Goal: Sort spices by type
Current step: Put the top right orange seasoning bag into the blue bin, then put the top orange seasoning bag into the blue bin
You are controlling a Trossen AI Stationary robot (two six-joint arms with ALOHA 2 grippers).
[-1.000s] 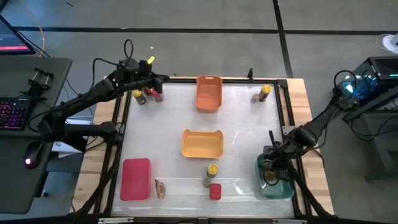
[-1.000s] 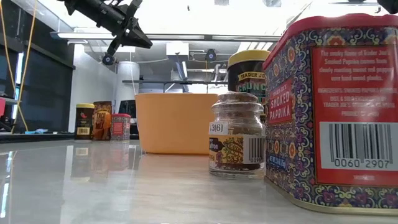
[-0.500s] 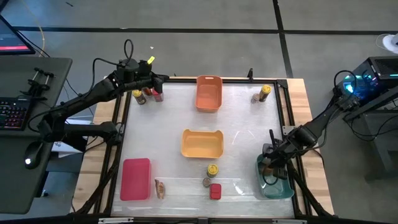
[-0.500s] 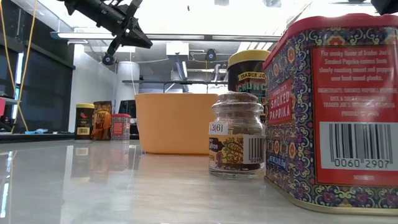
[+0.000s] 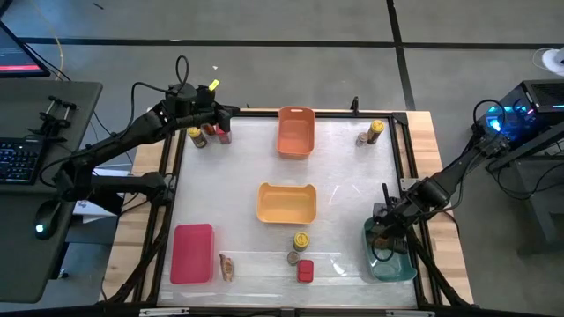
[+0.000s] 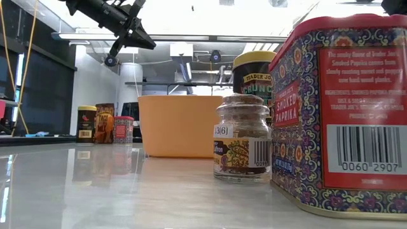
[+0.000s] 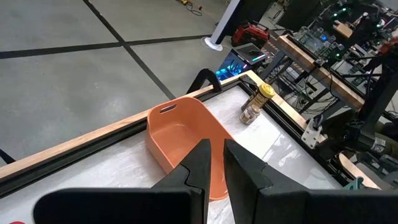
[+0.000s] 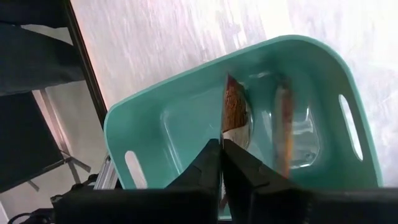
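Grey seamed floor (image 5: 264,53), side desk (image 5: 35,114)

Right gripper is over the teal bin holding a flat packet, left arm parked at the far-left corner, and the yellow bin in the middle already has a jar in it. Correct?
Not quite: the yellow bin is empty in the high view; the yellow-lidded jar stands on the table beside it. The right gripper does pinch a flat packet over the teal bin, and the left gripper waits at the far-left corner.

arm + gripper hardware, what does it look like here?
Two slim dark arms, black tubular links with bulkier joint housings. The left arm has a black cable looping above its wrist and a small yellow tag near the left gripper. The right gripper has two flat, matte black fingers tapering toward the tips.
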